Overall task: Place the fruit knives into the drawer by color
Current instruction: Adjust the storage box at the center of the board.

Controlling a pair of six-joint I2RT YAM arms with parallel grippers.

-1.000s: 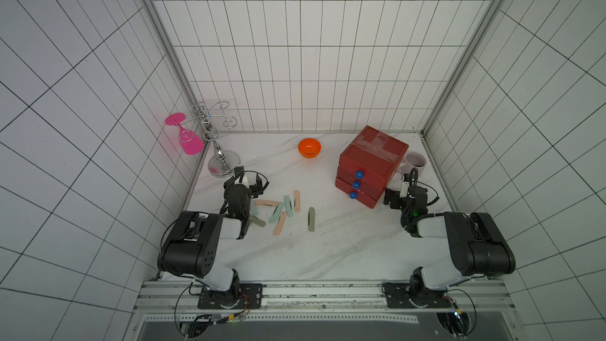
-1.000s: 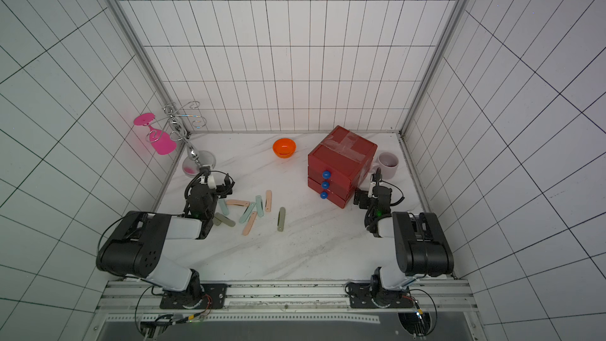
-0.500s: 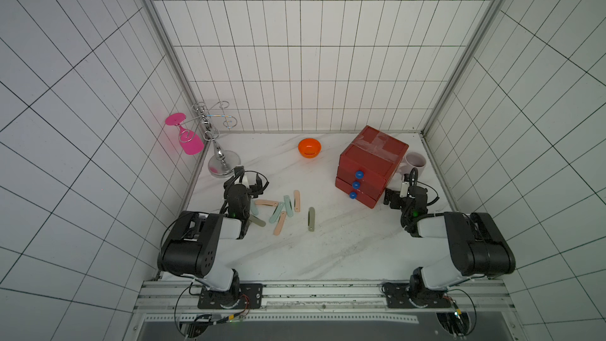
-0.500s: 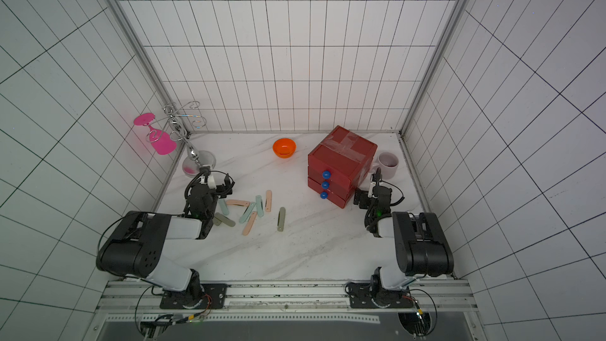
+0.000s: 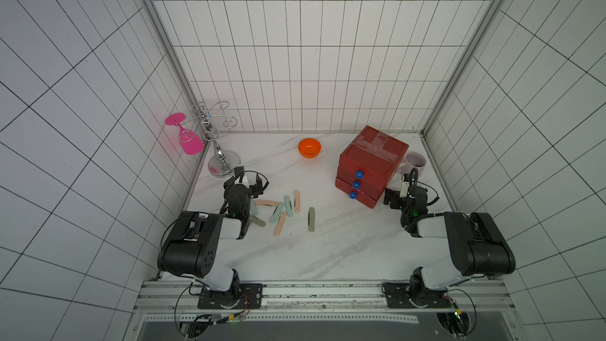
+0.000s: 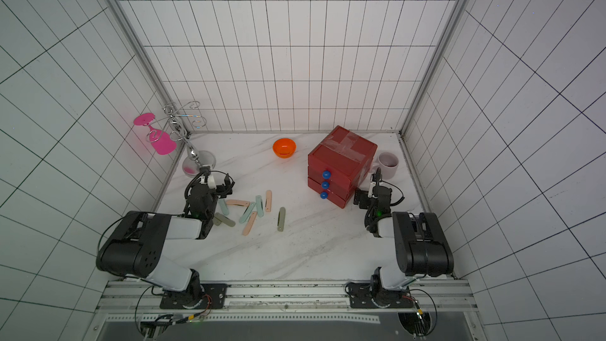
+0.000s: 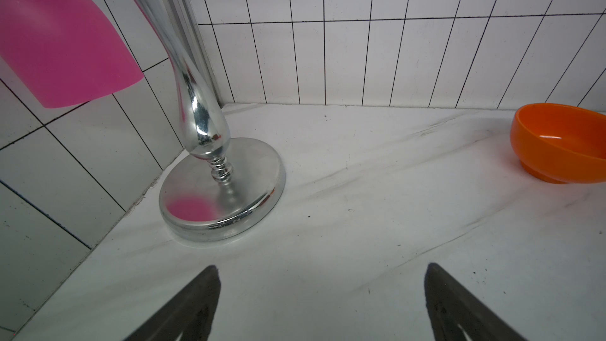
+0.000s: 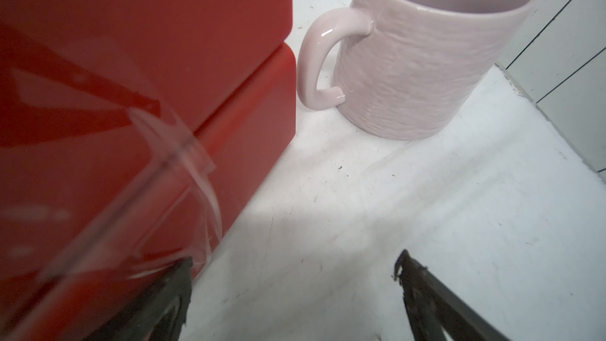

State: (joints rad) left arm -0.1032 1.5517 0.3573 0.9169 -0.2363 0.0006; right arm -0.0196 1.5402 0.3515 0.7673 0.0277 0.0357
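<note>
Several fruit knives lie loose on the marble table in both top views: a peach-pink one (image 5: 266,203), a mint-green one (image 5: 288,205) and an olive-grey one (image 5: 311,219) among them, also a pink one (image 6: 249,223). The red drawer (image 5: 372,162) (image 6: 341,159) stands at the right with its three blue-knobbed fronts shut. My left gripper (image 5: 250,177) (image 7: 321,270) is open and empty, low over the table just left of the knives, facing the back corner. My right gripper (image 5: 401,186) (image 8: 293,262) is open and empty beside the drawer's side wall (image 8: 131,93), one fingertip close to it.
An orange bowl (image 5: 309,147) (image 7: 557,142) sits at the back middle. A pale pink mug (image 5: 415,161) (image 8: 426,60) stands to the right of the drawer near the right wall. A chrome stand (image 5: 223,162) (image 7: 223,191) with a hanging pink goblet (image 5: 190,142) fills the back left corner.
</note>
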